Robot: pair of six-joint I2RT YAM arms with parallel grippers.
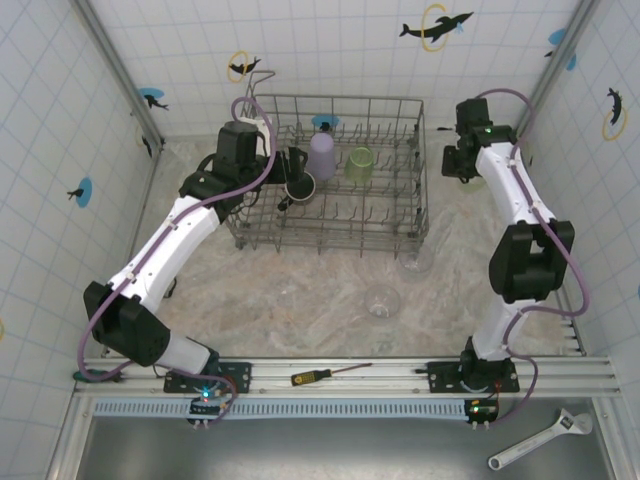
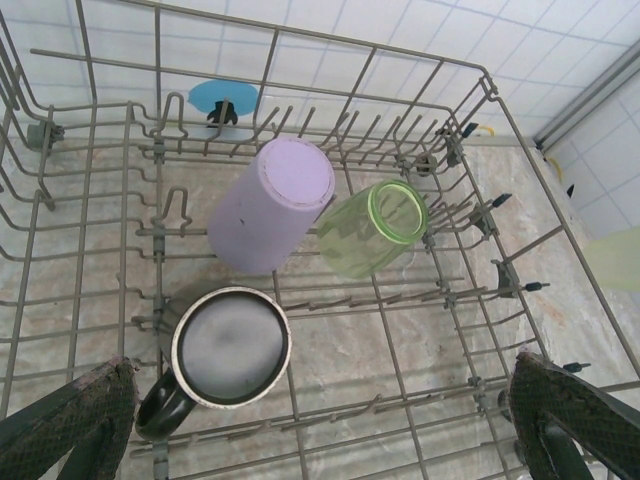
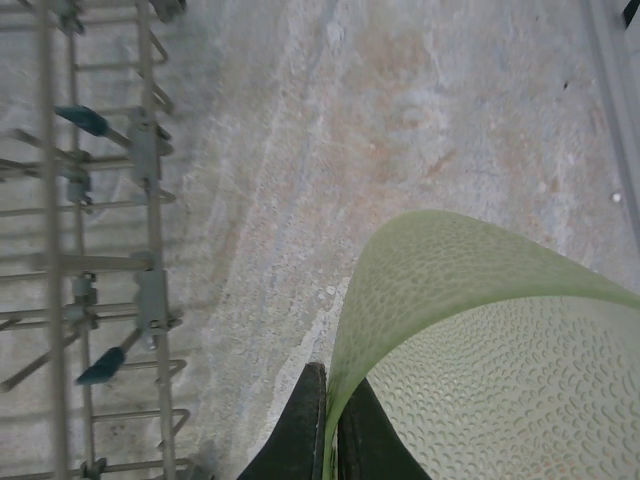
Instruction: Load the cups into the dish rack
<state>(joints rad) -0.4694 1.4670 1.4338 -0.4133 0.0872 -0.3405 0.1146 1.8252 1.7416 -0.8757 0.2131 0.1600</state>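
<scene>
The dish rack [image 1: 415, 215] stands at the back of the table. In it lie a lavender cup [image 2: 270, 205], a green tumbler [image 2: 375, 228] and a black mug [image 2: 220, 350], all seen also from above: the lavender cup [image 1: 322, 155], the tumbler [image 1: 360, 163], the mug [image 1: 298, 185]. My left gripper [image 2: 320, 440] hangs open over the rack's left part, just above the mug, holding nothing. My right gripper [image 3: 335, 400], right of the rack [image 3: 100, 250], is shut on the wall of another green tumbler [image 3: 480, 350]. Two clear glasses [image 1: 381, 300] [image 1: 415, 265] stand on the table in front of the rack.
A screwdriver [image 1: 320, 376] lies on the rail at the near edge, and a wrench [image 1: 535, 445] lies at the bottom right. Tiled walls close in the table on both sides and at the back.
</scene>
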